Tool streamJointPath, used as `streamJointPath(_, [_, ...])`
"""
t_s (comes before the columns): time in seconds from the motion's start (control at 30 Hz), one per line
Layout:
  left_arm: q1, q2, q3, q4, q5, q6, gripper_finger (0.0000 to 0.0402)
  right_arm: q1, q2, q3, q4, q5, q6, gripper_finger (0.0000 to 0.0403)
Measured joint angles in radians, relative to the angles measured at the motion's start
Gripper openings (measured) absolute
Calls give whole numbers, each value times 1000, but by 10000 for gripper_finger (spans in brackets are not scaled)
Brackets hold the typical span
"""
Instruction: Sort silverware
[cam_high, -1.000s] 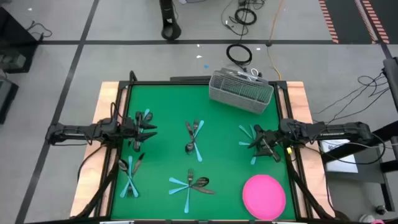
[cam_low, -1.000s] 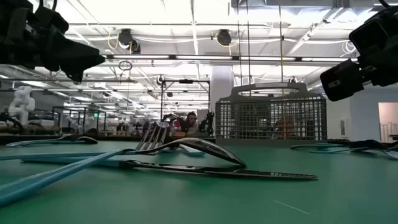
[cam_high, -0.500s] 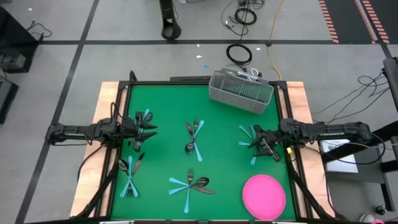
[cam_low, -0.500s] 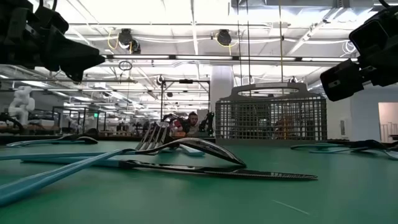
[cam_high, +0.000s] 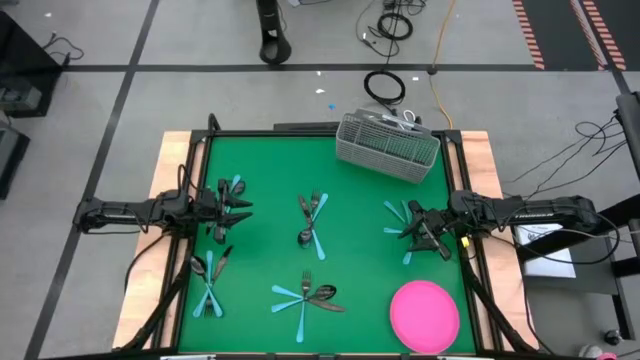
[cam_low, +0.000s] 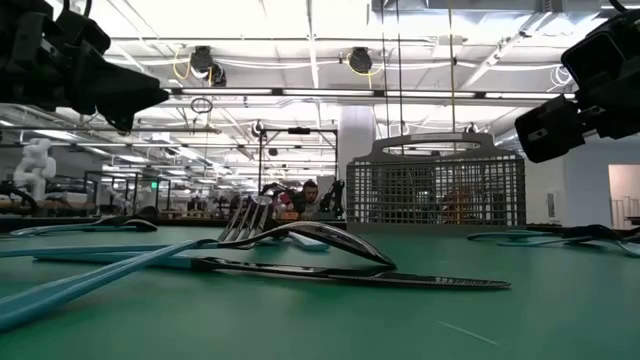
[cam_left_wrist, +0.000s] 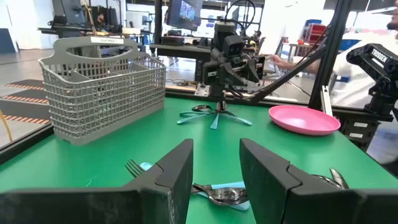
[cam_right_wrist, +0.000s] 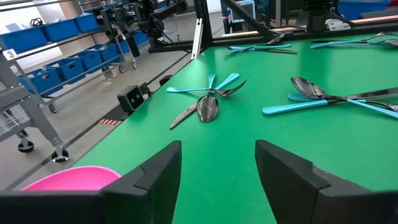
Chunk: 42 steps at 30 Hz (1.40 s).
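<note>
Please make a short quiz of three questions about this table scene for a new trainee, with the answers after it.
1. True or false: the pink plate lies in the table corner nearest the right gripper.
2. The grey caddy stands at: A) the table's far edge; B) the table's middle; C) on the plate.
3. Are the fingers of the left gripper open or shut, and do they hold any silverware?

Key:
1. True.
2. A.
3. Open; they hold nothing.

Five silverware clusters (cam_high: 312, 221); one caddy (cam_high: 388, 147); one pink plate (cam_high: 425, 314); two arms.
</note>
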Motion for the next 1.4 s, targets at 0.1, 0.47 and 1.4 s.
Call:
streamJointPath(0.1, [0,0,0,0,0,0,132,0,0,0,0,0,0,196])
streamJointPath(0.47, [0,0,0,0,0,0,132,0,0,0,0,0,0,196])
streamJointPath(1.4, [0,0,0,0,0,0,132,0,0,0,24,7,-25,196])
